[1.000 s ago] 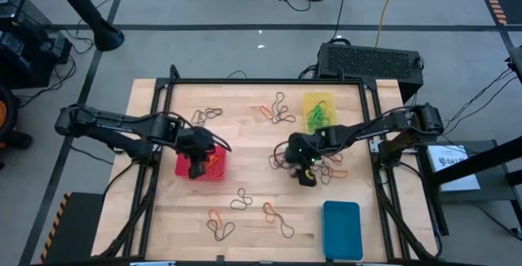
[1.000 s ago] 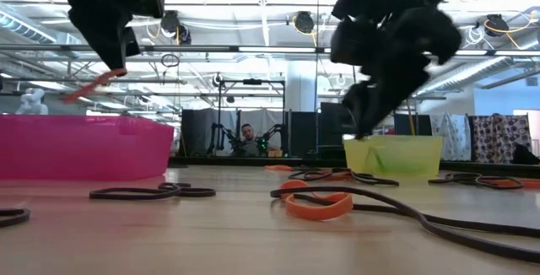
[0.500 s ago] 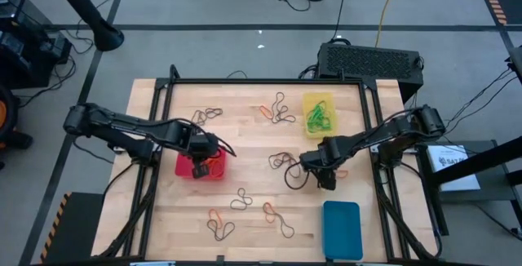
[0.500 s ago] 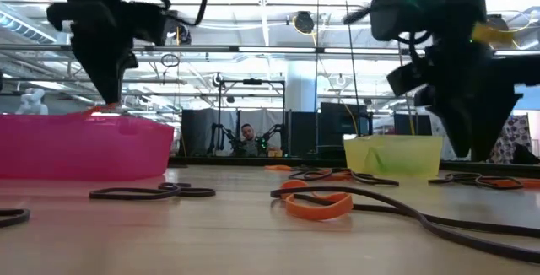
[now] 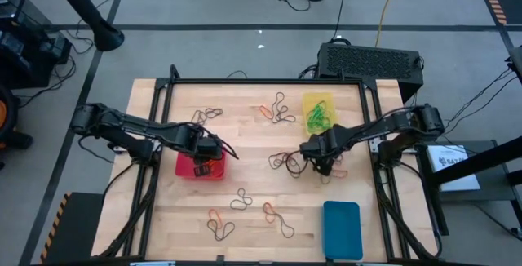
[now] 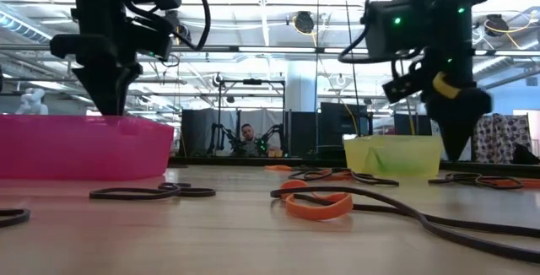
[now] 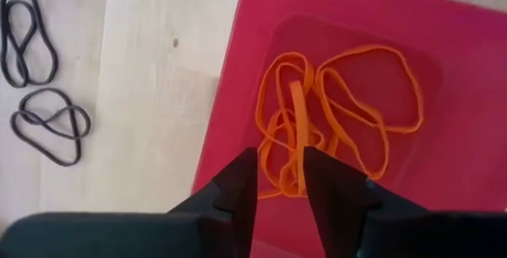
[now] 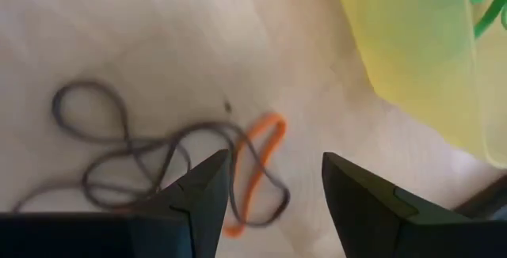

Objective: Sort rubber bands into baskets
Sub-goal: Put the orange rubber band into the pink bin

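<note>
My left gripper (image 5: 201,161) reaches down into the red basket (image 5: 186,168). In the left wrist view its fingers (image 7: 281,157) stand a little apart over several orange rubber bands (image 7: 341,108) lying on the basket's floor, with strands showing between the tips. My right gripper (image 5: 323,163) is open and empty. In its wrist view (image 8: 276,163) it hangs over dark bands (image 8: 119,155) and one orange band (image 8: 269,127) on the table, beside the yellow basket (image 8: 412,60). The yellow basket (image 5: 318,111) holds green bands. The blue basket (image 5: 341,229) stands at the near right.
Loose dark and orange bands lie far centre (image 5: 277,109), far left (image 5: 205,116), mid-table (image 5: 285,161) and near the front edge (image 5: 245,209). Two dark bands (image 7: 36,76) lie beside the red basket. A black box (image 5: 369,60) stands beyond the far edge.
My left gripper has gone down into the red basket with the orange band that hung from its tip, which now lies with the bands in the basket. My right gripper has gone toward the table's right edge, then a little toward the far edge.
</note>
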Motion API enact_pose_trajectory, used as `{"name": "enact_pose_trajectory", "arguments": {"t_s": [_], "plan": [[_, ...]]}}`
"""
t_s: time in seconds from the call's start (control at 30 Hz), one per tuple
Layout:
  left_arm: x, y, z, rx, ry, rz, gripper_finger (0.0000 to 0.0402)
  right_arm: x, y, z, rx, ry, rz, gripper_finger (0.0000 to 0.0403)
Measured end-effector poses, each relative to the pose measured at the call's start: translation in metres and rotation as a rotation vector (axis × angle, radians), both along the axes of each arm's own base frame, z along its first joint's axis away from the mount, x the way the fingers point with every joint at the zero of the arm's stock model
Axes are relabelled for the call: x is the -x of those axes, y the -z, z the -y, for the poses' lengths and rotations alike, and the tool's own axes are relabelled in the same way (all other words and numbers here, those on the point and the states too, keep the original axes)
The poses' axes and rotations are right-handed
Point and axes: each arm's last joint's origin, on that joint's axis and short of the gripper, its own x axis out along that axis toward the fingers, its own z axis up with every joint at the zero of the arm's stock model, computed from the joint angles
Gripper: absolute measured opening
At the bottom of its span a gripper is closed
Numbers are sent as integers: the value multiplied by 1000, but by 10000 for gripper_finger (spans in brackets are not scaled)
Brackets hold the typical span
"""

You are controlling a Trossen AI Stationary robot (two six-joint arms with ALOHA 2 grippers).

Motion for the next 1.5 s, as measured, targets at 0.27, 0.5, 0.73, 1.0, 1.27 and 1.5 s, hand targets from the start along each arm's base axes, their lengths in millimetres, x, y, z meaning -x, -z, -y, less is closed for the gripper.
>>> {"name": "enact_pose_trajectory", "arguments": {"t_s": [0.27, 0.5, 0.73, 1.0, 1.27, 1.5], "plan": [[0, 0, 0, 15, -19, 7, 118, 7, 16, 16, 26, 190, 40, 194], [-2, 0, 1, 18, -19, 20, 118, 10, 31, 19, 10, 210, 118, 194], [-3, 0, 1, 19, -21, 33, 118, 11, 35, 18, -28, 239, 127, 169], [-3, 0, 1, 18, -21, 32, 118, 11, 38, 17, -66, 227, 145, 37], [-8, -27, 2, 65, -15, 32, 118, -9, 14, 18, 38, 82, 204, 4], [-20, -41, 3, 26, 76, 137, 118, -28, -23, 4, 129, -112, 475, 1]]}}
